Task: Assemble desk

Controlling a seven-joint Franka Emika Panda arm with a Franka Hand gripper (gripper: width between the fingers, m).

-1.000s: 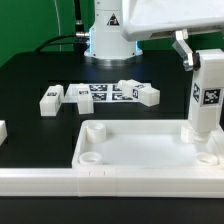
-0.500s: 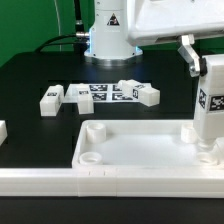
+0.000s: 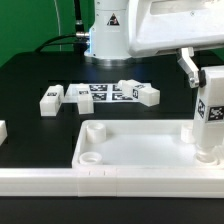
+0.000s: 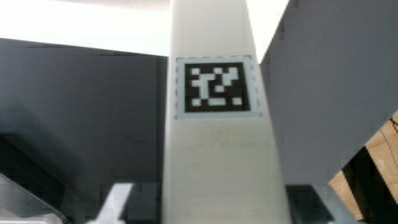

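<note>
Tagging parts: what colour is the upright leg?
White leg, black-and-white square tag; wrist view shows it best.

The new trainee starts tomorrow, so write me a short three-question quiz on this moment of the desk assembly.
1. True or false: the pincer holds a leg upright.
2. The held leg stands over which part of the desk top? A: the end on the exterior view's right. B: the end on the exterior view's left. C: the middle.
3. Fill in: the square tag on the held leg is black and ___.

Key: 1 true. 2 A. 3 white.
</note>
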